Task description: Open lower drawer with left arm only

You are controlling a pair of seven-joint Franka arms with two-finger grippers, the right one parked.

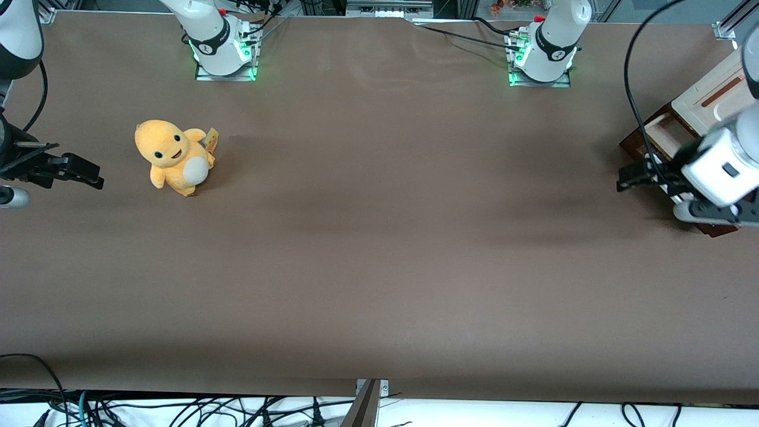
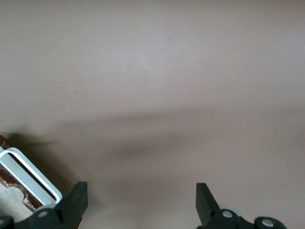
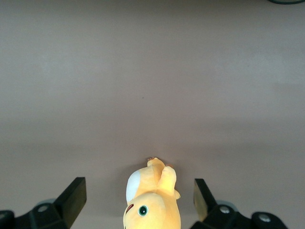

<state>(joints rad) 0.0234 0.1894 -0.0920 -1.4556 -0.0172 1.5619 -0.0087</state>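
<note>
On the brown surface [image 1: 379, 237], at the working arm's end, the lower drawer [image 1: 649, 139] stands pulled out from the cream cabinet [image 1: 711, 95]. My left arm [image 1: 720, 163] hangs just beside it, end effector [image 2: 140, 202] spread wide and empty, the white handle [image 2: 28, 174] beside one finger. I judge the opening done; next, back clear.

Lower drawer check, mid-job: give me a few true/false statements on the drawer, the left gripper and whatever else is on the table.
1. The dark reddish-brown wooden lower drawer is pulled out, tan inside showing. True.
2. The black left gripper is shut on the long white bar handle. False: its fingers are spread, with the handle beside one finger.
3. A yellow-orange plush toy lies toward the parked arm's end. True.
4. The plush sits inside the drawer. False: it is on the brown table.
</note>
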